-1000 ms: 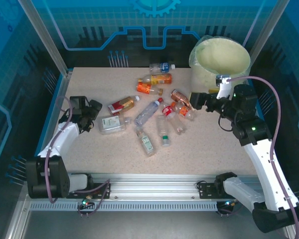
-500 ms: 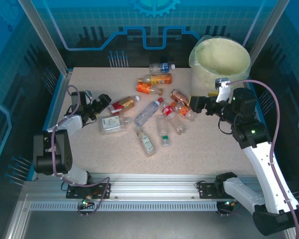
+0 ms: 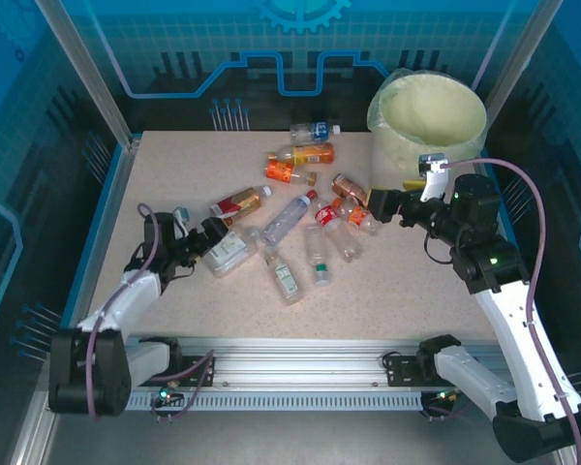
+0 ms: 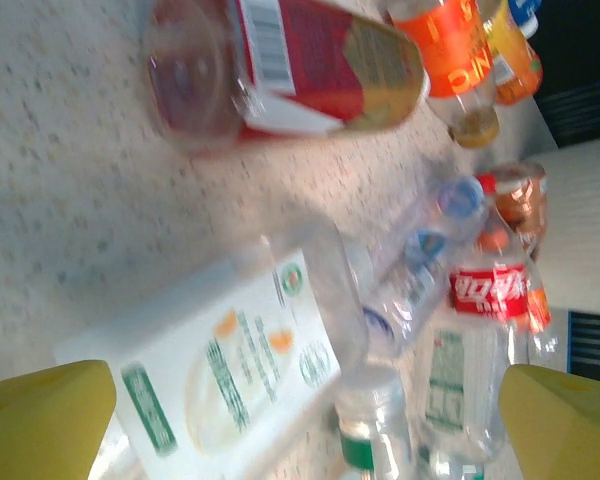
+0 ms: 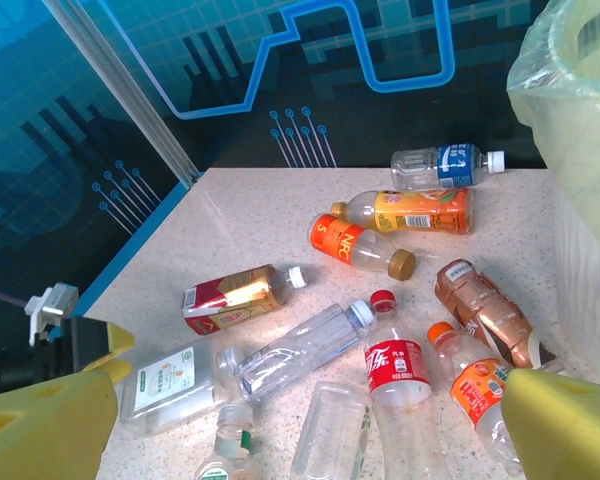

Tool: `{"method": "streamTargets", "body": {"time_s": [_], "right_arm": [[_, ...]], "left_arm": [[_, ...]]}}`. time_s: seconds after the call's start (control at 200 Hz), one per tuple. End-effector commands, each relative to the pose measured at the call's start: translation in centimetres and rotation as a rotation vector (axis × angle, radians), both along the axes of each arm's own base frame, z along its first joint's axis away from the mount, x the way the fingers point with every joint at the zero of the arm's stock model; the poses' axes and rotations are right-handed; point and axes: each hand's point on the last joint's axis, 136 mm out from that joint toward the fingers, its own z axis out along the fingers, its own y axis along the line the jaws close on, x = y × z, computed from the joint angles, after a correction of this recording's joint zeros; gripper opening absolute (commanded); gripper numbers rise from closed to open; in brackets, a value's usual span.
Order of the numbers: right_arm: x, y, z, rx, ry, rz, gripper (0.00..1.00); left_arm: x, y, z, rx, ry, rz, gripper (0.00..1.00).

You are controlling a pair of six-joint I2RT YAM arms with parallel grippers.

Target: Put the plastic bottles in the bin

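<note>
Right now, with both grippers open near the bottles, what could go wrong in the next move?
1. The left gripper is open above the flat white-labelled bottle, and the green-capped bottle lies right beside it; closing lower down may catch or shove both.
2. The right gripper hangs close to the bin, near the orange-labelled bottle; a lift from there could perhaps snag the plastic liner.

clear bottle: blurred, bottom cut off | bin: right side cut off
</note>
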Motion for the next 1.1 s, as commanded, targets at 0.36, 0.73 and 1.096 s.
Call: {"method": "streamTargets", "body": {"time_s": [0.36,0.73,1.096], "right_arm": [[0.4,2.2,-0.4,0.021,0.0,0.06,1.0],[0.1,2.3,-0.5,0.0,0.003,0.073,1.0],[-0.3,2.0,-0.9,-0.02,-0.001,0.069,1.0]], "left_arm": [[-6.7,1.3,-2.7,0.464,0.283,0.008,0.99],[4.6,2.7,-1.8,0.481,0.122,0.126,0.99],[3.6,-2.3,-3.4,0.314,0.015,-0.128,0.99]]}}
